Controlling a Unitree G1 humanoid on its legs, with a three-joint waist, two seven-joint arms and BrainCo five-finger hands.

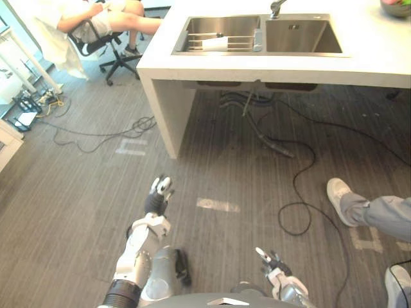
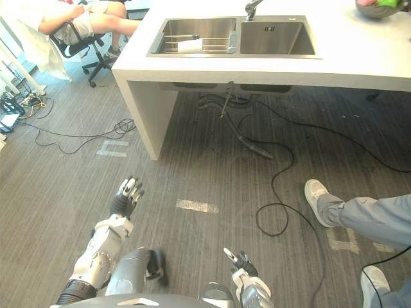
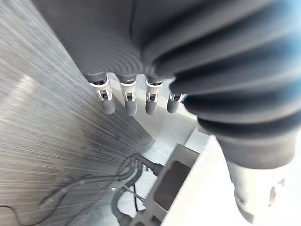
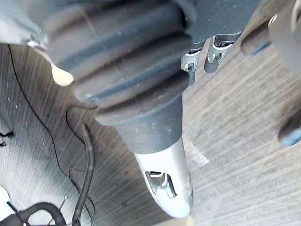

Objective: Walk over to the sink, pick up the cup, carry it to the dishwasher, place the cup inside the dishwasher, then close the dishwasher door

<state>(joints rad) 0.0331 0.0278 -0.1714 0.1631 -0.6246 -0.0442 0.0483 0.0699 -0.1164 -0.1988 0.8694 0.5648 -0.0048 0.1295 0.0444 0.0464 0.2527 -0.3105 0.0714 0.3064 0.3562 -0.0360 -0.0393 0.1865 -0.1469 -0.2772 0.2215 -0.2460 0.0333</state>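
Note:
A white cup (image 1: pixel 215 43) lies on its side on a wire rack in the left basin of the steel double sink (image 1: pixel 308 55), set in a white counter (image 1: pixel 372 61) far ahead of me. My left hand (image 1: pixel 158 196) is held out at about counter height over the grey floor, well short of the counter, its fingers (image 3: pixel 128 101) straight and holding nothing. Lower and nearer to me, my right hand (image 1: pixel 273 263) is relaxed and also holds nothing, with its fingers (image 4: pixel 211 59) over the floor.
Black cables (image 1: pixel 302 192) and a hose (image 1: pixel 270 144) trail on the floor under the counter. A person's shoe and leg (image 1: pixel 359 212) come in at the right. Another person sits on an office chair (image 1: pixel 103 42) at the back left. A bowl (image 1: pixel 395 6) stands on the counter's far right.

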